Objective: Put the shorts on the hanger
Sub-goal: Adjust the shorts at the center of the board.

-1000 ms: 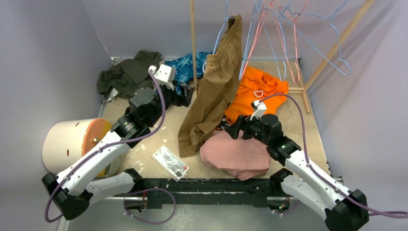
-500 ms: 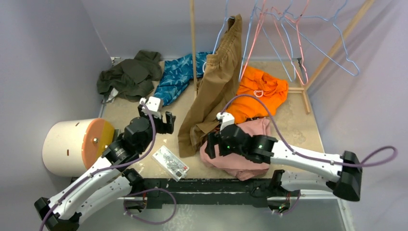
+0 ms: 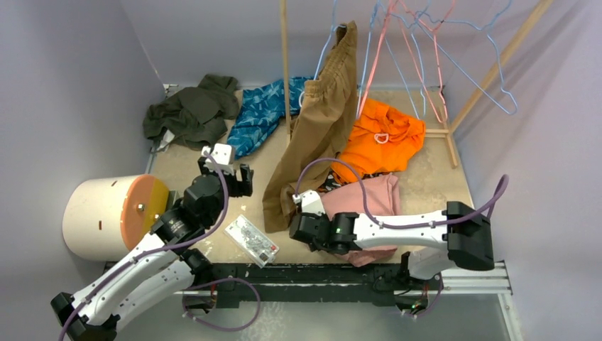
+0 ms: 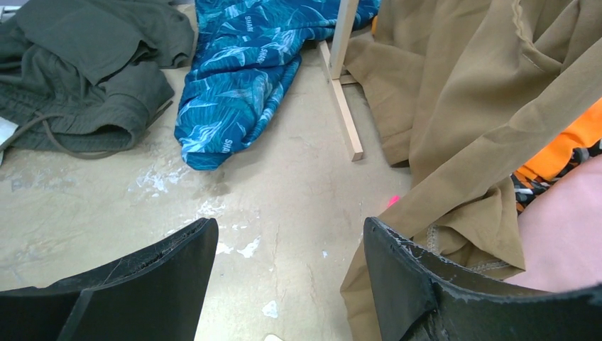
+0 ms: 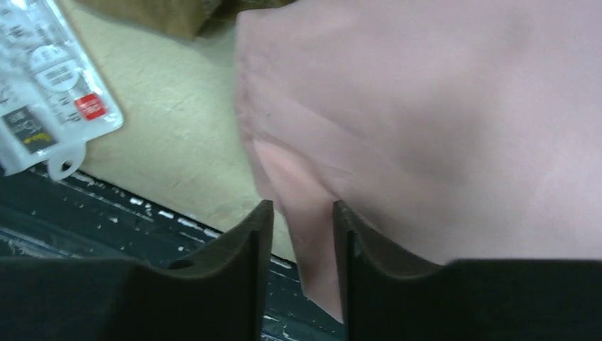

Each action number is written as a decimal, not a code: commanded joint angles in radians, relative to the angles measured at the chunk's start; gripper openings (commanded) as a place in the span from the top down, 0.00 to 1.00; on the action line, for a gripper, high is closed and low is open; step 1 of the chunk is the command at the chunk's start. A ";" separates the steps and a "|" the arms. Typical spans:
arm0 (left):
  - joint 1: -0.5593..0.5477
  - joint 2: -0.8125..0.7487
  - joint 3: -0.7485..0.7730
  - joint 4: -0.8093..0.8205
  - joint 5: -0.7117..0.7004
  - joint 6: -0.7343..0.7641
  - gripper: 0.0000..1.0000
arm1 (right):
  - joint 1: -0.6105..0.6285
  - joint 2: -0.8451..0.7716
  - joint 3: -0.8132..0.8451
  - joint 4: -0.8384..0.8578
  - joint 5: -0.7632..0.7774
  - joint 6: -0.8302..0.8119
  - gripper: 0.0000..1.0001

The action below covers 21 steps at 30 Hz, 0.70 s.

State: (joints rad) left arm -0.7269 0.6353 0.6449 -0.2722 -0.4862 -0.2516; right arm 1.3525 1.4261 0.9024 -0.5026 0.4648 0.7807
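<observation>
The dusty-pink shorts [image 3: 369, 195] lie crumpled on the table near its front edge, right of centre. My right gripper [image 3: 298, 231] is low at their near-left corner. In the right wrist view a pink fabric corner [image 5: 312, 213] hangs between the fingers of that gripper [image 5: 302, 206]. The jaws are narrowed, and a slit still shows on the left side. My left gripper [image 3: 228, 176] hovers open over bare table left of the tan shorts, with nothing between its fingers [image 4: 291, 227]. Light-blue wire hangers, one at the right [image 3: 502, 78], hang from the rail at the back.
Tan-brown shorts [image 3: 319, 135] hang down from the rack to the table beside a wooden post [image 3: 285, 64]. An orange garment [image 3: 380, 138], a blue patterned one [image 3: 259, 114] and a dark green one [image 3: 188, 114] lie behind. A plastic packet [image 3: 250, 240] and a white cylinder [image 3: 106, 213] sit at the front left.
My right arm swung down and left to the shorts' near-left corner, and its jaws narrowed around the fabric. The left arm drew back from the far clothes and now holds still.
</observation>
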 commanded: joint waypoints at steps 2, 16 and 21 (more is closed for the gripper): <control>0.003 -0.006 0.001 0.018 -0.050 -0.011 0.26 | 0.004 -0.049 0.137 -0.118 0.184 0.048 0.97; 0.003 -0.070 -0.004 0.022 -0.188 -0.021 0.27 | 0.011 -0.472 0.576 0.526 0.060 -0.664 1.00; 0.004 -0.108 -0.012 0.033 -0.309 -0.025 0.26 | 0.011 -0.400 0.663 0.571 -0.019 -0.742 1.00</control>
State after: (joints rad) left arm -0.7269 0.5583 0.6422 -0.2718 -0.6712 -0.2550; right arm 1.3567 0.9081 1.5146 -0.0265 0.5644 0.1799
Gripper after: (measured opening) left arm 0.737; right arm 0.005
